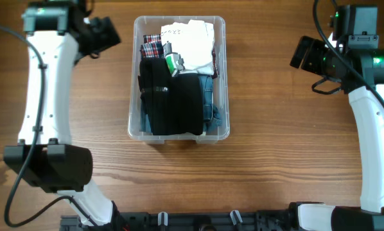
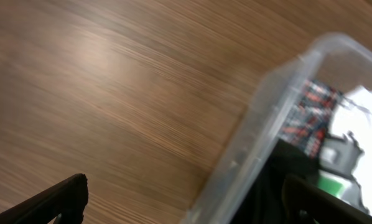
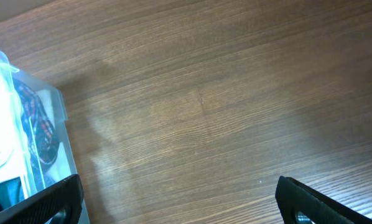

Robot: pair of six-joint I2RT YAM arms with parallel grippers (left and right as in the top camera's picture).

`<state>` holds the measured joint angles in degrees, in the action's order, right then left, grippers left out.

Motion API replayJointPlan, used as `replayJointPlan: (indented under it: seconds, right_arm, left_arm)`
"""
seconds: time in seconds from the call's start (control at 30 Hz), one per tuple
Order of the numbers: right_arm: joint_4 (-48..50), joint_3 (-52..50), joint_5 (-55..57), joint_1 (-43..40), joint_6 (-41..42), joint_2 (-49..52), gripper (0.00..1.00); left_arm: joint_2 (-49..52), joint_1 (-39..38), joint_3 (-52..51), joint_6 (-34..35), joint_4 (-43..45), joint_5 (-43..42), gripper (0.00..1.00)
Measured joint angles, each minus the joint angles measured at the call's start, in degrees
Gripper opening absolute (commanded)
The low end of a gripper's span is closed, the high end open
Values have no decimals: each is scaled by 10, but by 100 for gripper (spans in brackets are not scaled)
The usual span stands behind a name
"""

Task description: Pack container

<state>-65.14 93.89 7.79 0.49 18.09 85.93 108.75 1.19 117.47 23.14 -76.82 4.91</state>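
Both grippers stand spread wide and hold nothing: the left gripper (image 2: 186, 186) shows its two dark fingers (image 2: 61, 199) far apart at the edges of its wrist view, and the right gripper (image 3: 178, 190) shows the same over bare wood. Largest in sight is the wooden table (image 1: 275, 141), with a white arm on either side. At its middle, between the arms, sits the container (image 1: 135, 77) — clear plastic, upright, its long side running away from the robot. The left gripper hangs near the container's far left corner, while the right gripper is well apart from it on the other side. Inside, a black cloth (image 1: 173, 102) fills the near half, and a white cloth (image 1: 195, 45) lies folded in the far half. A blue cloth (image 1: 211, 106) shows along the right wall beside the black one. A plaid cloth (image 1: 152, 43) sits in the far left corner — red and white checks. A small green item (image 1: 173, 62) lies between the white and black cloths.
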Motion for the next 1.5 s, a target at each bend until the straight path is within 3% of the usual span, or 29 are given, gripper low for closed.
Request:
replayJointPlan:
  seconds: [0.33,1.13,1.5]
  right_arm:
    - [0,0,0,0,0,0,100]
    - [0,0,0,1,0,-3,100]
    - [5,-10,2,100,0,-165,100]
  left_arm:
    - [0,68,0,0,-1,0,100]
    - [0,71,0,0,-1,0,100]
    - [0,71,0,0,-2,0,100]
